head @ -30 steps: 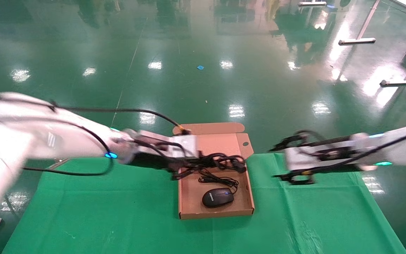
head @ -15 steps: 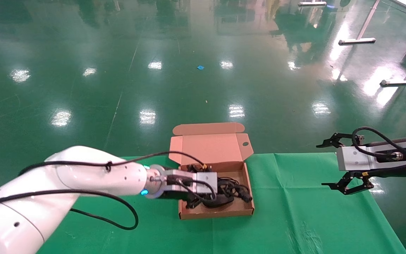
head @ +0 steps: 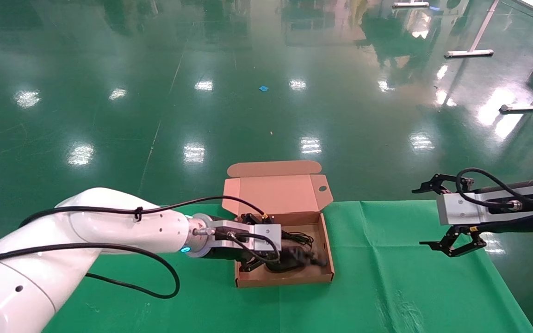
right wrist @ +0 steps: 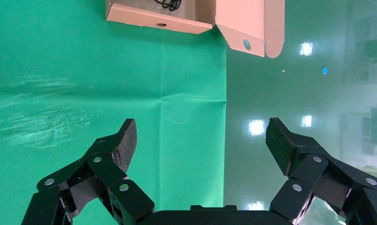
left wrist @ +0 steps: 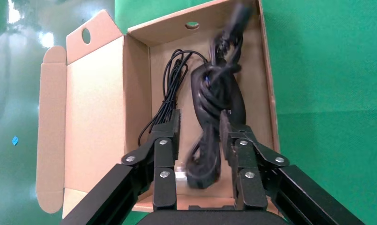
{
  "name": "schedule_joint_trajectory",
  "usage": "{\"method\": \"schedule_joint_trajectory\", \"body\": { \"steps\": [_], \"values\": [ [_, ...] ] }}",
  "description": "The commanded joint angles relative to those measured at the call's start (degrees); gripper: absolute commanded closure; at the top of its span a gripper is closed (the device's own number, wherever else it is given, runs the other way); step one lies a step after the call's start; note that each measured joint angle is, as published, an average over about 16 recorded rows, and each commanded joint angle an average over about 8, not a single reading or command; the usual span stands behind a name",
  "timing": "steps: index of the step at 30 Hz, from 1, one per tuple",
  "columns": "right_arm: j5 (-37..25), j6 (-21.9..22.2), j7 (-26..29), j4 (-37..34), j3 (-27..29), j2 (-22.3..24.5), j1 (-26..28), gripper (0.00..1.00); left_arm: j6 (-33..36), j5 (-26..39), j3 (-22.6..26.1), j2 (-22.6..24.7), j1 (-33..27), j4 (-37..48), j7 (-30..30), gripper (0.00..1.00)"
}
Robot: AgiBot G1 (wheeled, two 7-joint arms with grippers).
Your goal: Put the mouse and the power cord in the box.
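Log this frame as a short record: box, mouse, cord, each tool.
box: lid open, on the green cloth
mouse: in the box, under the cord
cord: in the box, lying on the mouse
left tool: in the box, fingers open either side of the cord
right tool: open, empty, off to the box's right

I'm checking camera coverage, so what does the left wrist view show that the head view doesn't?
Only the left wrist view shows the open left gripper with its fingers either side of the power cord lying over the mouse. Only the head view shows the right gripper, open above the table's right edge. Both show the box, its lid open.
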Motion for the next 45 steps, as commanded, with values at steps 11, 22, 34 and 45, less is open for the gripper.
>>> {"method": "schedule_joint_trajectory", "body": {
  "steps": [11, 22, 34, 45],
  "values": [
    [5.39, -1.82, 7.87, 8.98, 5.78, 2.5, -6.46, 0.0, 5.16, -7.98, -5.58, -6.31, 3.85, -6.03, -2.57, 0.0],
    [12.28, -4.21, 17.95, 20.48, 13.16, 5.79, -14.68, 0.0, 11.55, -18.17, -12.29, -14.36, 8.9, -13.98, -6.1, 0.0],
    [19.78, -6.8, 28.9, 32.99, 21.19, 9.37, -23.62, 0.0, 18.5, -29.26, -19.58, -23.11, 14.39, -22.63, -9.95, 0.0],
    [26.66, -9.19, 38.97, 44.49, 28.57, 12.66, -31.84, 0.0, 24.88, -39.44, -26.28, -31.15, 19.44, -30.57, -13.49, 0.0]
  ]
}}
